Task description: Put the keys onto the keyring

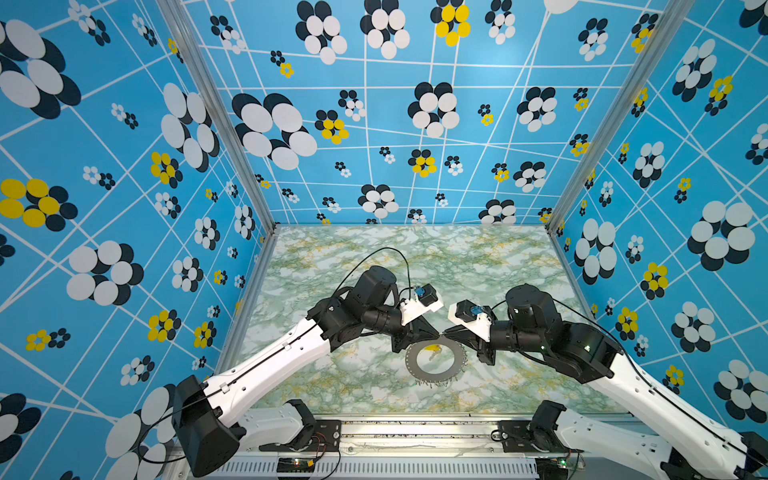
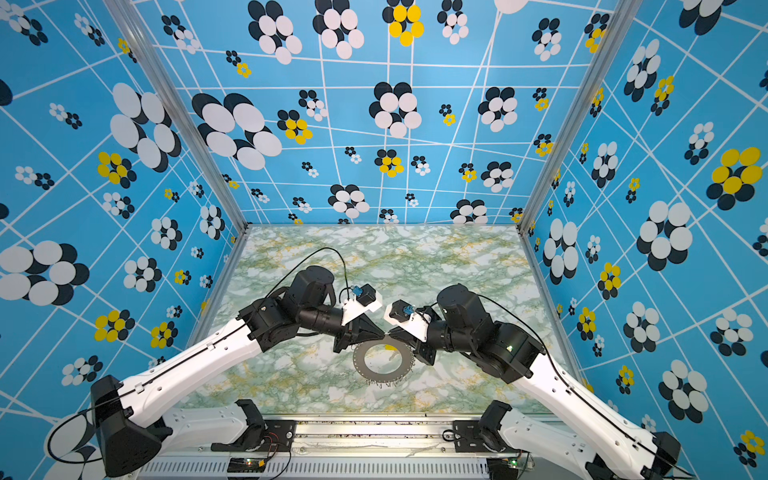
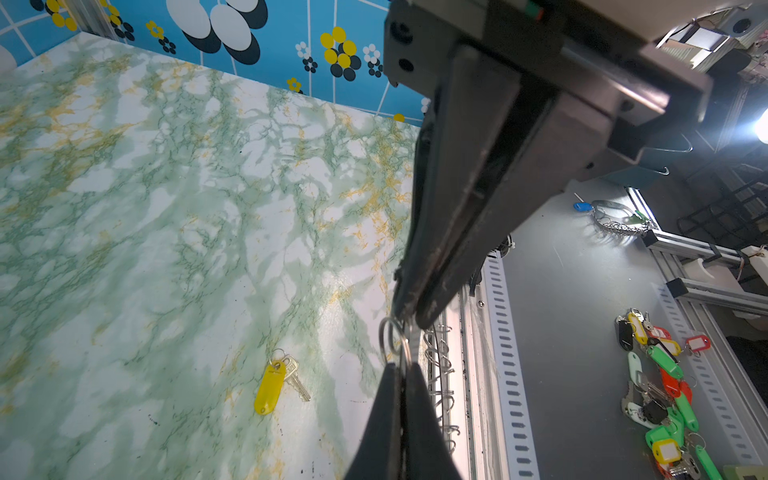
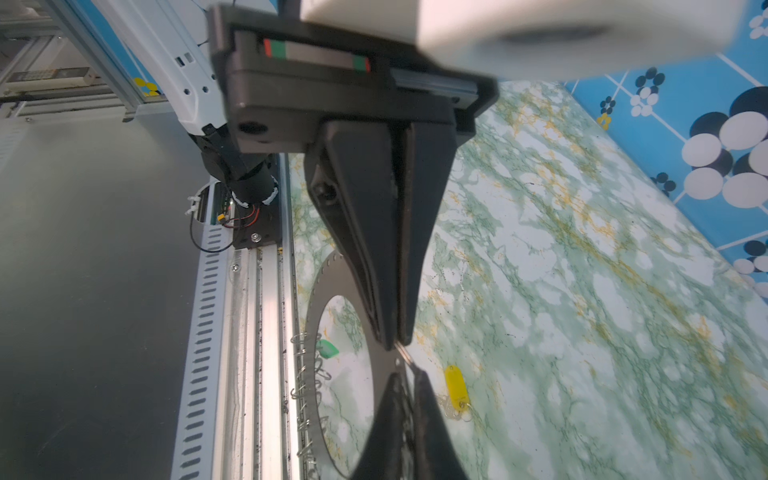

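**Claws meet tip to tip over the keyring's far rim**

The keyring (image 1: pixel 432 377) (image 2: pixel 380 375) is held up in the air above the table (image 1: pixel 374 266), near its front edge. It is a thin, matte grey metal annulus with a wide round hole. Fine perforations dot its band, and springy silver wire loops bristle from the front arc of its rim.

The yellow key (image 3: pixel 270 386) is a glossy oblong plastic tag with rounded ends. It rests on the table with a small notched metal key (image 3: pixel 297 380) fanned out beside it on the same little ring. In both top views it shows through the far part of the keyring's hole. The green key (image 4: pixel 328 349) is a blurred green patch seen through that hole, close to the rim's loops.

Just above the far rim, the left claw (image 3: pixel 409 318) has its tapered black fingers pressed together, pinching a wire loop (image 3: pixel 390 336) of thin bright steel. That loop hangs from the rim.

The right claw (image 4: pixel 395 343) points straight at it, tip almost touching tip. A hairline slit runs between its fingers, and the pictures do not settle whether they grip the wire.

The table has a smooth marble print, white veined with green and ochre. A slotted aluminium rail (image 4: pixel 199 316) borders its front.
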Available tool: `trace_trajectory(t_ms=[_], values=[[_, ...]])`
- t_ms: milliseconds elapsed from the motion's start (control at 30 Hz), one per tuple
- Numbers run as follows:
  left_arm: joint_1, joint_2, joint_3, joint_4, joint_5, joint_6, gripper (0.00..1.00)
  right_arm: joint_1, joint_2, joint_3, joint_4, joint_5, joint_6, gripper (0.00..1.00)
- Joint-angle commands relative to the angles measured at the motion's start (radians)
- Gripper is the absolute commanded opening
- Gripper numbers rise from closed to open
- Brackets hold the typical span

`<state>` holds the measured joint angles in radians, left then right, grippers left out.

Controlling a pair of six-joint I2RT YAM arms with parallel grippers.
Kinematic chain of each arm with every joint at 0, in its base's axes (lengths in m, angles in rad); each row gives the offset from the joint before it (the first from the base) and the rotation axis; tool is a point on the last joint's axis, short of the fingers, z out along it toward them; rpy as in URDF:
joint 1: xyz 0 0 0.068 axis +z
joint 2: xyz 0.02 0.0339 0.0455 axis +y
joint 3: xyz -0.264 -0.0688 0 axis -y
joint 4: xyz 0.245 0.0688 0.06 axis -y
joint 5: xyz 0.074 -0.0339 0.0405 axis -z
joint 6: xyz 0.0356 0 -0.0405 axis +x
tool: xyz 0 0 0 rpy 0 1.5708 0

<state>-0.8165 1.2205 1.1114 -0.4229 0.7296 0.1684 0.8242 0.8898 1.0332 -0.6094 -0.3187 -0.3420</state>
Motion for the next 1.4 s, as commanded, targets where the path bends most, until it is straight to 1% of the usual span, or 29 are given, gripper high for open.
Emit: trace_trajectory(t_ms=[0,100,233,367,533,633,733,800,933,1033,1133,1233,1367], values=[[-0.01,-0.044,-0.001,-0.01,-0.005,0.019,0.0,0.003,-0.061,0.002,0.033,0.1,0.017,0.25],[-0.009,-0.064,0.011,-0.028,-0.01,0.034,0.0,0.002,-0.087,0.002,0.006,0.096,0.006,0.32],[-0.009,-0.065,0.038,-0.058,-0.011,0.051,0.0,0.003,-0.073,0.019,-0.042,0.028,-0.026,0.37],[-0.01,-0.066,0.056,-0.077,-0.011,0.066,0.0,0.003,-0.059,0.029,-0.069,-0.012,-0.06,0.37],[-0.016,-0.09,0.062,-0.083,-0.035,0.105,0.0,0.002,-0.044,0.026,-0.098,-0.02,-0.077,0.38],[-0.041,-0.117,0.052,-0.105,-0.109,0.191,0.0,0.0,-0.028,0.031,-0.121,-0.035,-0.065,0.42],[-0.094,-0.158,0.02,-0.119,-0.266,0.332,0.0,-0.002,-0.024,0.031,-0.113,-0.077,-0.055,0.48],[-0.123,-0.181,0.005,-0.121,-0.327,0.407,0.0,-0.002,-0.023,0.03,-0.092,-0.108,-0.054,0.5],[-0.133,-0.186,0.023,-0.141,-0.343,0.473,0.0,-0.002,-0.019,0.06,-0.048,-0.169,-0.055,0.5],[-0.134,-0.176,0.042,-0.179,-0.335,0.512,0.0,-0.002,-0.004,0.096,-0.035,-0.215,-0.069,0.47],[-0.136,-0.173,0.053,-0.185,-0.309,0.517,0.0,-0.001,0.016,0.124,-0.033,-0.232,-0.101,0.43],[-0.137,-0.166,0.071,-0.186,-0.281,0.509,0.0,0.001,0.032,0.133,-0.034,-0.227,-0.135,0.4],[-0.138,-0.164,0.094,-0.185,-0.24,0.493,0.0,0.012,0.032,0.107,-0.022,-0.17,-0.187,0.37]])
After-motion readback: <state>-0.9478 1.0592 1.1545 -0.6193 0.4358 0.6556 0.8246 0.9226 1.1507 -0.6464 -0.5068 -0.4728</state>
